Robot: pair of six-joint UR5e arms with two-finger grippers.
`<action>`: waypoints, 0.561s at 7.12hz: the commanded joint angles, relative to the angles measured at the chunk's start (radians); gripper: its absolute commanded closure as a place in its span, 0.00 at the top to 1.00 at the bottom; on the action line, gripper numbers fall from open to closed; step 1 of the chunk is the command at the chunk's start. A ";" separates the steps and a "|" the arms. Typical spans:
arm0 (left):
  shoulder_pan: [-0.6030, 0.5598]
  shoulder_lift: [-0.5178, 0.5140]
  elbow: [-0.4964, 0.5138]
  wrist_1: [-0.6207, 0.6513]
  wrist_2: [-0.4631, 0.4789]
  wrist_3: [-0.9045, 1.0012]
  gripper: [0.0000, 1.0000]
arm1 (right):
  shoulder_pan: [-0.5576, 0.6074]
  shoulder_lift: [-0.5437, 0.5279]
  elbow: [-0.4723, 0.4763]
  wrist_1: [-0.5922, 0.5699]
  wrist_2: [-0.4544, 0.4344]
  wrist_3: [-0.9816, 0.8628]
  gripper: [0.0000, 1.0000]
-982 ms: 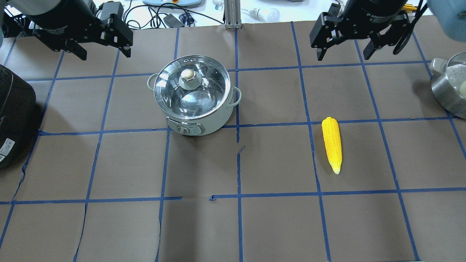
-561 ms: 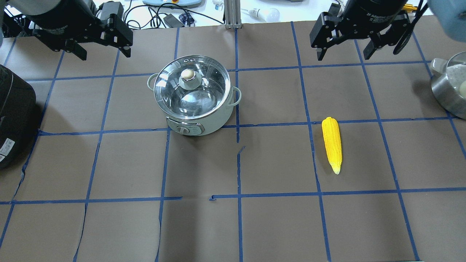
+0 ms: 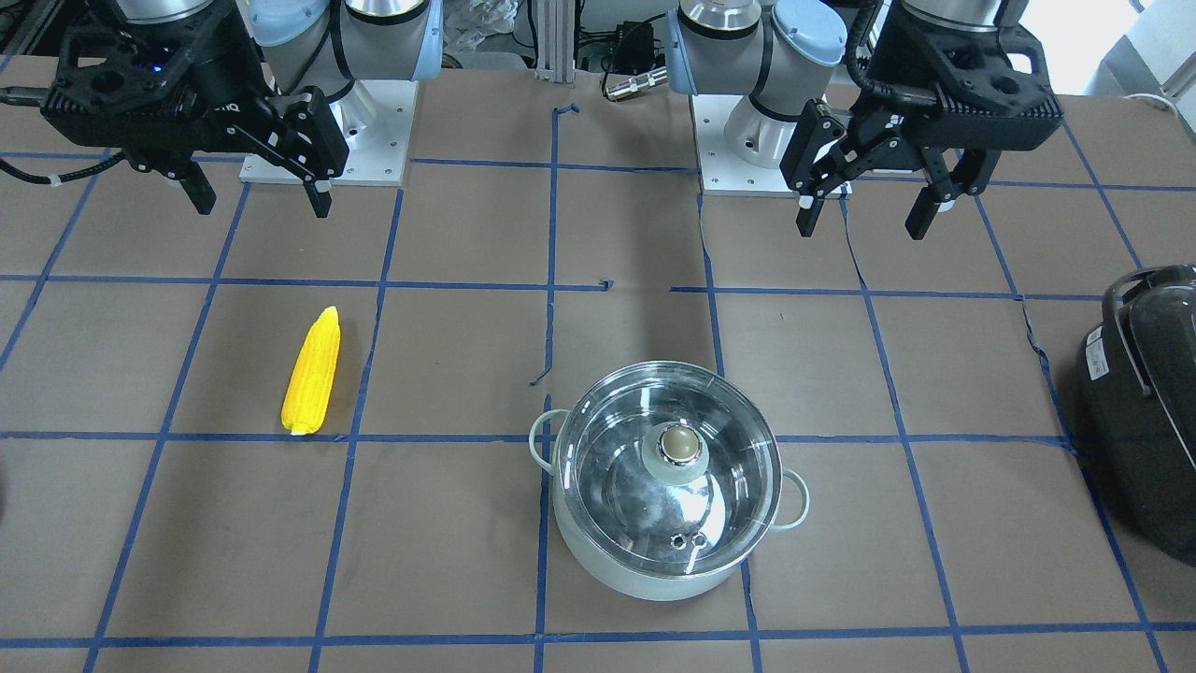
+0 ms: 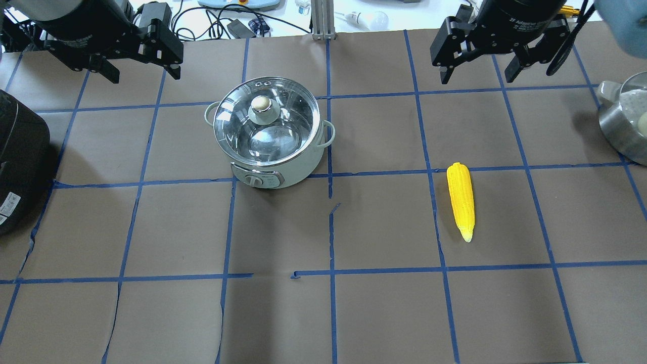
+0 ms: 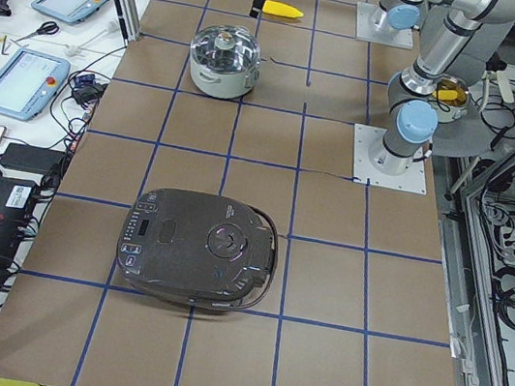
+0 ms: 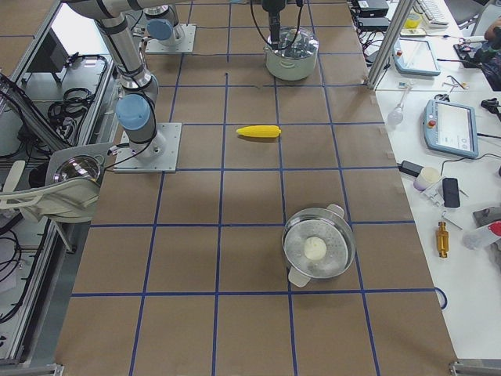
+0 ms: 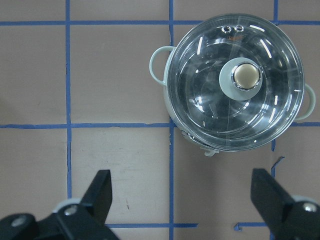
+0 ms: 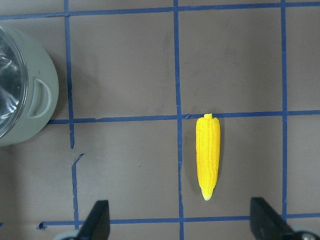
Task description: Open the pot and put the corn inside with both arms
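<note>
Yellow corn (image 4: 460, 199) lies tip toward the robot.

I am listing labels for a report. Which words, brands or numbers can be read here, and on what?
"2F Adaptive", the rest hidden: on the body of the right gripper, overhead view.
"IQ", end of a longer word: same gripper, front-facing view.
White sticker on the black appliance: too small to read.

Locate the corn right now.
The corn lies flat on the table in the overhead view's right half, apart from the pot to its left, nearer the right pincer.
</note>
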 commanded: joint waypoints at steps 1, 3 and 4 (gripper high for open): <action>0.000 0.000 0.000 0.000 0.003 0.001 1.00 | 0.000 -0.002 0.000 0.002 0.000 0.000 1.00; -0.005 -0.006 0.005 0.003 0.018 -0.009 1.00 | 0.000 -0.002 0.000 0.002 0.001 0.000 1.00; -0.006 -0.019 0.020 0.003 0.050 -0.015 1.00 | 0.000 -0.002 0.000 0.002 0.001 0.000 1.00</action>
